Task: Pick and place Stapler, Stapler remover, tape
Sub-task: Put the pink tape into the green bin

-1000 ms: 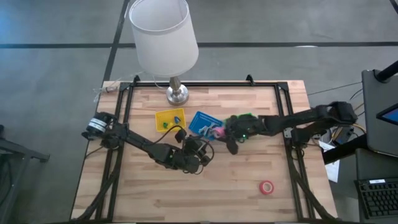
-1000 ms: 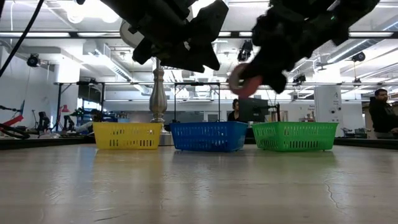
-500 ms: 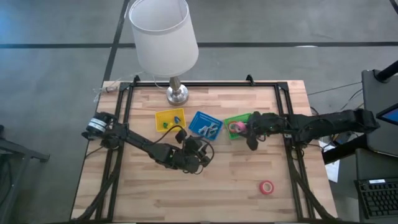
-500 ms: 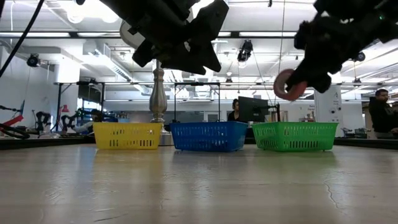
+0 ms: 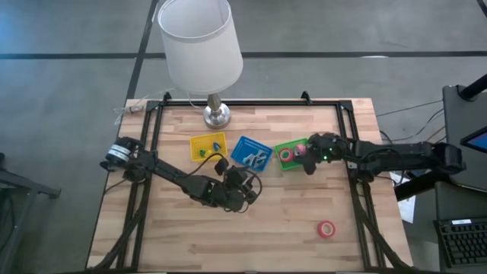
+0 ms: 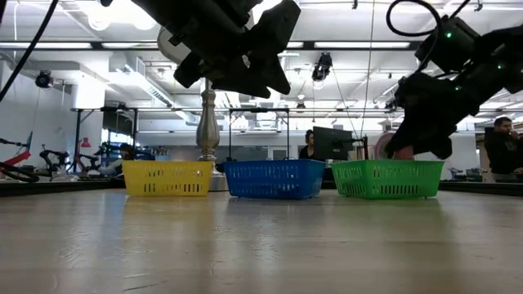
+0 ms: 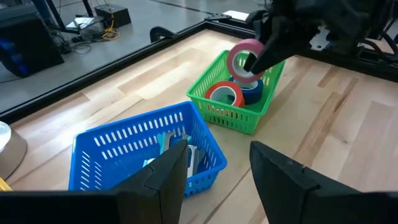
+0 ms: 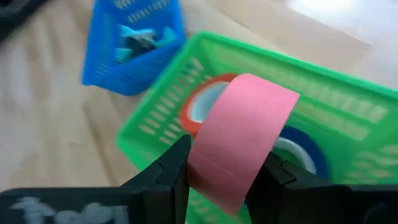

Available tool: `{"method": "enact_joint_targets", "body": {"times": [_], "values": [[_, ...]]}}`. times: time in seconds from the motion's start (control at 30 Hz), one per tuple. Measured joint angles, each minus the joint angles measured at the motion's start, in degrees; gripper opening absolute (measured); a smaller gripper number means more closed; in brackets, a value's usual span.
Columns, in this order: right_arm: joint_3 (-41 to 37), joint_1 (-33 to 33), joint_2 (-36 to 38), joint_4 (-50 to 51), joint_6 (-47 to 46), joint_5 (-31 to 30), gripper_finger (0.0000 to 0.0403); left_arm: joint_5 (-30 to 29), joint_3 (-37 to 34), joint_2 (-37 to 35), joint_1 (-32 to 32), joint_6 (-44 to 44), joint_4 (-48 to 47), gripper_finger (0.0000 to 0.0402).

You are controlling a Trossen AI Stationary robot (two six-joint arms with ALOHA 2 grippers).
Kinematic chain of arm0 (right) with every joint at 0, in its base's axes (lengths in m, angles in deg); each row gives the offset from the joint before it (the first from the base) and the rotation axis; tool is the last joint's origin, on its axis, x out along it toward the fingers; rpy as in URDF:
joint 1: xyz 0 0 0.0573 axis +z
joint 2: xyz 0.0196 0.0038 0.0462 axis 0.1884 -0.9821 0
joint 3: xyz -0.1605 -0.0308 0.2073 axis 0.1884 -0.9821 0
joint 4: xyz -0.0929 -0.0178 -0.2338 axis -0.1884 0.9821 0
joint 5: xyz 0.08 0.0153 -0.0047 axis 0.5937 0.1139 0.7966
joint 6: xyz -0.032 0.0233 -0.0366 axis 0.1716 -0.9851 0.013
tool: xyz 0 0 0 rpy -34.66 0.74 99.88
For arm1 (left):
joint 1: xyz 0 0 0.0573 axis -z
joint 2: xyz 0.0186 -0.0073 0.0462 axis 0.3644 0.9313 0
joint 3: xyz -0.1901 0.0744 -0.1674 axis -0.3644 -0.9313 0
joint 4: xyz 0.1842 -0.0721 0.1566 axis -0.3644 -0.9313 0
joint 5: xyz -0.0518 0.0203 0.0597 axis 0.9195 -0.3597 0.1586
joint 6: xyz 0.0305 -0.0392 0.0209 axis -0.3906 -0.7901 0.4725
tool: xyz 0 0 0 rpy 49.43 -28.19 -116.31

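Right claw (image 5: pixel 308 154) — clamped on a pink tape roll (image 7: pixel 247 57) — has swung right from the blue basket (image 5: pixel 252 152) to the green basket (image 5: pixel 285 154) at frame centre; release looks next. Left claw (image 5: pixel 247 189) waits, apart.

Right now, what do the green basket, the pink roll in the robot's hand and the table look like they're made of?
The green basket looks like moulded plastic: bright even colour, thin slotted walls. The pink roll, held in the right hand above the basket, seems matte tape, perhaps paper-backed; it shows no gloss. The table appears to be pale wood, with grain and joined strips visible.
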Motion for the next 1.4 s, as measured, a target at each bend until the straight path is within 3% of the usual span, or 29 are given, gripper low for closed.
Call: {"method": "enact_joint_targets", "body": {"times": [0.2, 0.7, 0.97, 1.23, 1.4], "values": [[-3.21, -0.93, -1.41, -8.62, -0.05, 3.11, 0.0111, -0.03, 0.00, 0.00, -0.02, 0.00, -0.02, 0.0177], [-0.27, -0.78, -1.59, -2.44, 2.56, 0.35, 0.0121, -0.07, 0.00, 0.00, -0.04, 0.02, -0.07, 0.0177], [-0.32, -0.74, -1.59, -1.76, 10.13, 0.37, 0.0141, -0.07, 0.00, 0.00, -0.04, 0.02, -0.06, 0.0177], [-0.05, -0.74, -1.59, -2.10, 10.58, 0.36, 0.0131, -0.07, 0.00, -0.02, -0.04, 0.02, -0.05, 0.0177], [-0.03, -0.76, -1.50, -2.03, 12.90, -5.75, 0.0124, -0.07, 0.00, -0.02, -0.04, 0.02, -0.06, 0.0177]]}}
